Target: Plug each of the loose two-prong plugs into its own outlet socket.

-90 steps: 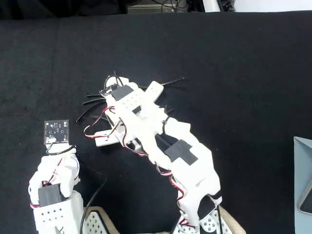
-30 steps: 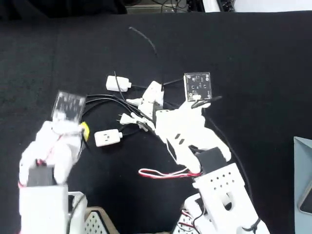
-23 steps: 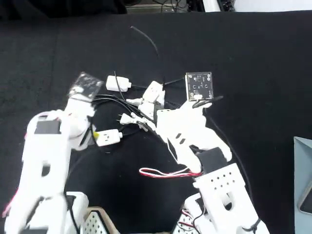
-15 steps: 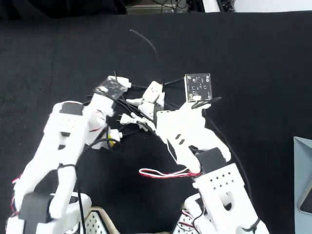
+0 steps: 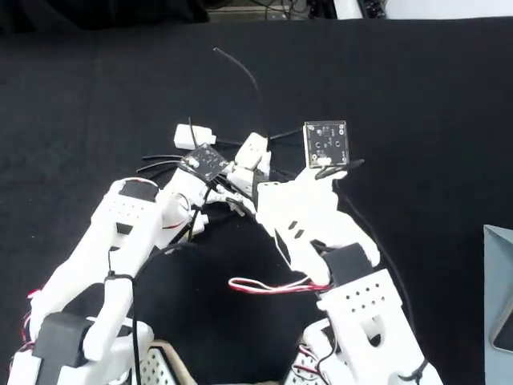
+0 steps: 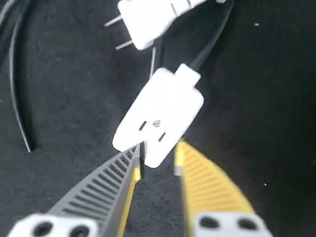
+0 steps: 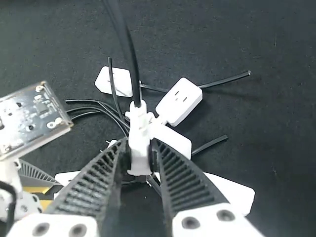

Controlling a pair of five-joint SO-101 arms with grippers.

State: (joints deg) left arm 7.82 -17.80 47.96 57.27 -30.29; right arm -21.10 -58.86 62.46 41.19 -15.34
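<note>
— Cables, sockets, both arms: all bunched just left of centre in the high view. Any room to move?
— Round the edges, yes. Black table (image 5: 417, 96) spreads wide to upper left & upper right, plain cloth from the tangle out to the far edge. Grey slab (image 5: 498, 281) sits at the right edge, well apart from the arms.
— Right gripper (image 7: 138, 157)?
— Clamped on a held plug (image 7: 139, 129), with its black cord (image 7: 127, 49) running on past the fingertips. Second socket (image 5: 252, 150) lies upper centre, just beyond that plug, slots up. Third socket (image 5: 195, 135) is a bit further to the upper left.
— And the left gripper (image 6: 157, 160)?
— Narrow gap, not closed. Grey finger (image 6: 106, 190) & yellow finger (image 6: 207, 185) have their tips either side of the near end of a first socket (image 6: 163, 111), slots facing the cam. Can't tell if they touch it.
— Tight in there?
— V. tight. Loose plug (image 6: 148, 19) lies just past that socket, prongs bare, apart from it. The 2 wrists sit near each other: left arm's cam board (image 5: 207, 160) is right beside the second socket, approx. level w/ the right arm's fingers.
</note>
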